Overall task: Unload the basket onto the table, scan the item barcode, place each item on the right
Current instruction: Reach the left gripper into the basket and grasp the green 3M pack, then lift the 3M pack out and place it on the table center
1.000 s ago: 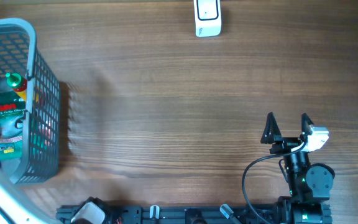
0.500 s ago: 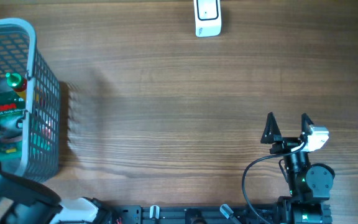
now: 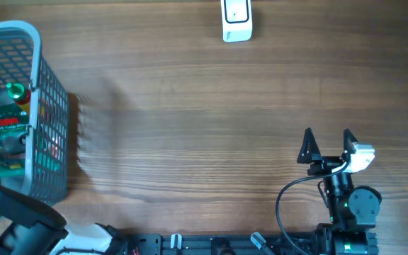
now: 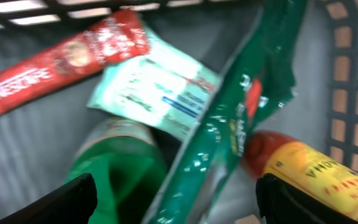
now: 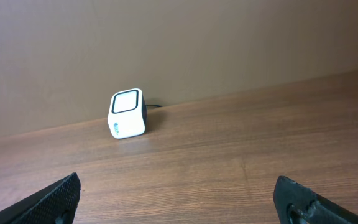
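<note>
With left claw [image 4: 179, 200] spread over the green pouch [image 4: 229, 137], risks pinching the bottle [image 4: 309, 171] too. Shows right claw [image 5: 179, 198] spread, empty

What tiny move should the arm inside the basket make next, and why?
Probably ease the left tool down around the green packet: its open fingers sit either side of it, with nothing gripped yet.
</note>
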Available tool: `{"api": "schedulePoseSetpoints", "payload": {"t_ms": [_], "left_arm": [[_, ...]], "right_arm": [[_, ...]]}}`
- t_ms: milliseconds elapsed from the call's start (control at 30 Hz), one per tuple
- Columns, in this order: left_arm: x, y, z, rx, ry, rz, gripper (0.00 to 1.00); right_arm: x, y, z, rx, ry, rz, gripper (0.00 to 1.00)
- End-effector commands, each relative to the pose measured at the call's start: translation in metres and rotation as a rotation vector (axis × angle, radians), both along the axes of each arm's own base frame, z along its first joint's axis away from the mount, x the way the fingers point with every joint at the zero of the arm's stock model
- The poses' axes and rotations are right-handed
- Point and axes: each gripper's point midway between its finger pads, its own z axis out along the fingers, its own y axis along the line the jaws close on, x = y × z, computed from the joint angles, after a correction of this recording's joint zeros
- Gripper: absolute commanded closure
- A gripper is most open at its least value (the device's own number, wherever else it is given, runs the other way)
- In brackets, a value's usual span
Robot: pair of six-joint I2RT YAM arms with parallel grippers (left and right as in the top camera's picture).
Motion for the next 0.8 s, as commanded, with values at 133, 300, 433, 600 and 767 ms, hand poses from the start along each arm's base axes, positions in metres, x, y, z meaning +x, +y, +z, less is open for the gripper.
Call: {"api": "schedulePoseSetpoints", "payload": {"t_ms": [133,300,433,600,767], "left_arm": [[0.028,-0.015,0.002,0.013,-0.025,-0.090,0.42],[0.031,-0.020,-0.003,0.001,-0.016,-0.104,0.89],[0.037,-0.017,0.005,0.032,-0.043,-0.110,0.96],[0.047,-0.007,0.053,0.130,-0.127,-0.111,0.96],[0.056,-0.002,0.144,0.290,-0.284,-0.119,0.96]], "right_arm": [[0.000,-0.002,0.000,-0.002,-0.001,-0.014,0.00],[0.000,-0.002,0.000,-0.002,0.000,-0.014,0.00],[0.000,-0.002,0.000,-0.001,0.000,-0.014,0.00],[0.000,-0.002,0.000,-0.001,0.000,-0.014,0.00],[0.000,-0.002,0.000,-0.001,0.000,-0.014,0.00]]}}
